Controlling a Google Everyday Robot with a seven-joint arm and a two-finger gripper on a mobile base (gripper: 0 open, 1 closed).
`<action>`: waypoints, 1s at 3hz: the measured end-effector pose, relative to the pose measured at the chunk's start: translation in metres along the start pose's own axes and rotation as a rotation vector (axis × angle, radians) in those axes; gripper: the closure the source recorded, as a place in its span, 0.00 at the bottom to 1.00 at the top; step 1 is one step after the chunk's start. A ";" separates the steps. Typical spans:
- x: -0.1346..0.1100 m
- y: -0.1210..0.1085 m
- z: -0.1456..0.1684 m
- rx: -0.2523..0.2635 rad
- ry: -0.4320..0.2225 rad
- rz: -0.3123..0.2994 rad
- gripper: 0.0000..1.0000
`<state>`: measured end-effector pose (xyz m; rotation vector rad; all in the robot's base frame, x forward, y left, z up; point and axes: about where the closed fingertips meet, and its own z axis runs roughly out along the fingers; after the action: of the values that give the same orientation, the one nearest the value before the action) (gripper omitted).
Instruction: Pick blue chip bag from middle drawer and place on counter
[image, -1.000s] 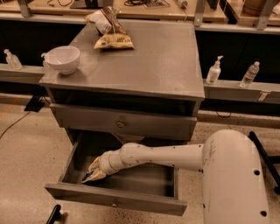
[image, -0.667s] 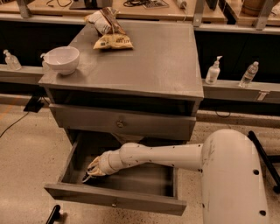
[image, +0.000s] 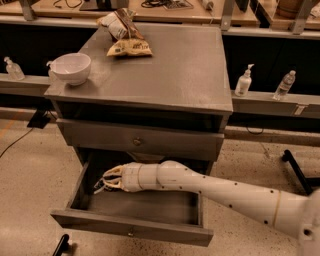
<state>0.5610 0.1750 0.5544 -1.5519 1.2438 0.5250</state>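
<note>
View: camera view, looking down on a gray cabinet from the front.
Worktop (image: 175, 70): broad gray scuffed top of the cabinet.
On worktop, left edge: a white bowl (image: 71, 67) is set upright.
On worktop, rear left: a yellow-tan chip bag (image: 129, 48) is laid flat; a white-and-brown striped bag (image: 117, 24) is propped just behind it, touching it.
Upper drawer (image: 100, 137): shut, round knob at its centre.
Middle drawer (image: 165, 232): pulled well out below the shut drawer; gray front panel with a small knob is seen nearest the camera.
Arm (image: 210, 187): white, entering from lower right and stretched leftward over the open drawer box.
End effector (image: 105, 181): held inside the middle drawer, over its left part, pointing at the left wall.
End effector state: cannot be told; a dark bag is seen at its tip.
Blue chip bag: at the end effector's tip, inside the middle drawer, though whether it is held cannot be told, and no blue bag is seen on the worktop.
Shelf, right of cabinet: a white pump bottle (image: 243, 81) and a clear bottle (image: 284, 85) are stood side by side.
Shelf, left: another small bottle (image: 13, 69) is noted.
</note>
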 end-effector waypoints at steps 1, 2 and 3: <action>-0.048 -0.034 -0.053 0.079 -0.163 -0.050 1.00; -0.088 -0.066 -0.088 0.066 -0.237 -0.110 1.00; -0.128 -0.106 -0.116 0.003 -0.265 -0.150 1.00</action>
<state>0.5791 0.1206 0.7489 -1.5043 0.9196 0.6080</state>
